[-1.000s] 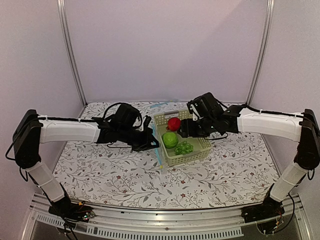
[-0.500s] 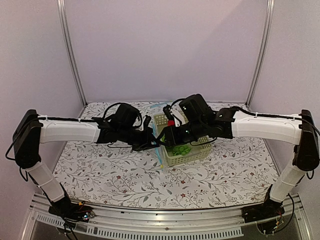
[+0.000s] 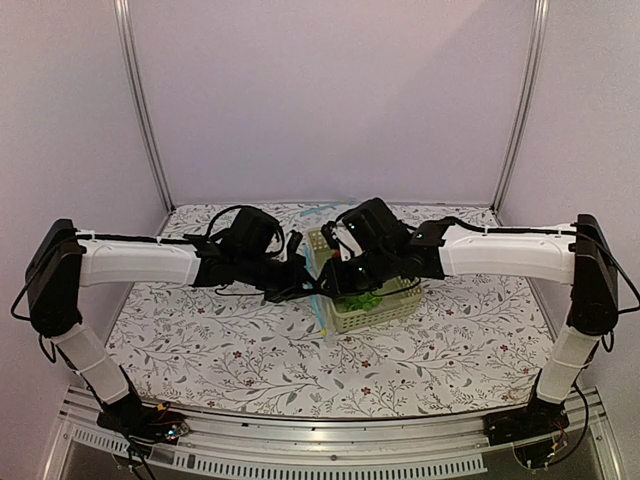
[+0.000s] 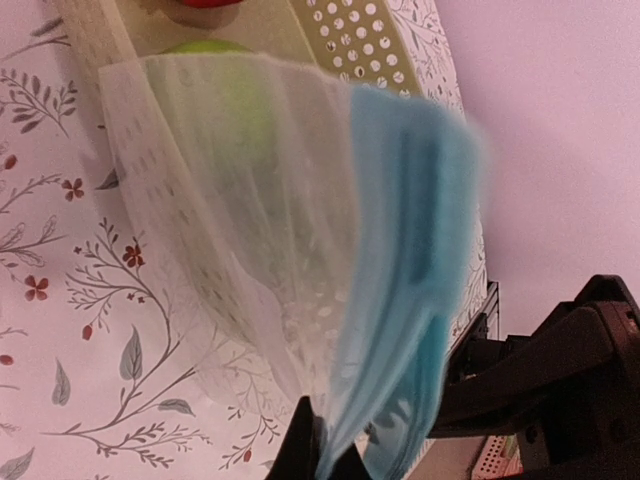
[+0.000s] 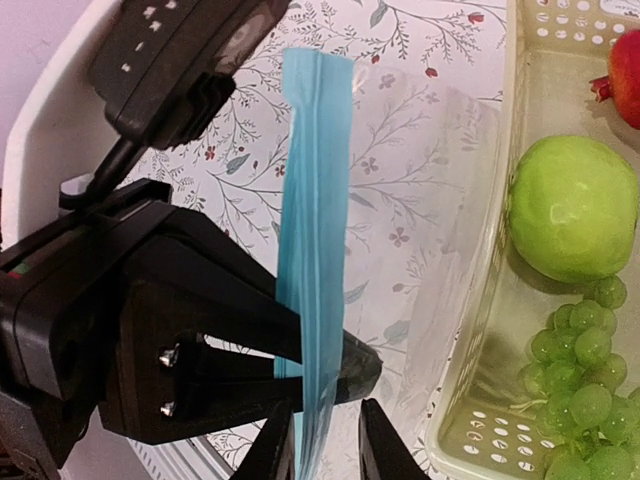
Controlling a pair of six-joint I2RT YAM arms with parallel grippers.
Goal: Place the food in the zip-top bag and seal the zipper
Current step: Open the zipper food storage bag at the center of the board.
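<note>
left pincer (image 5: pixel 328 368), clenched on the zipper (image 5: pixel 315 180), holds the bag (image 5: pixel 430 210) up so the released right pincer (image 5: pixel 325 445), straddling the strip, can likely pinch it.

A clear zip-top bag (image 5: pixel 430 230) is held upright just beside the pale green basket (image 5: pixel 458 420), its light blue zipper (image 5: pixel 312 230) running vertically. Inside the basket lie a round green apple (image 5: pixel 572 208) and, next to it, a glossy red pomegranate (image 5: pixel 625 75).
</note>
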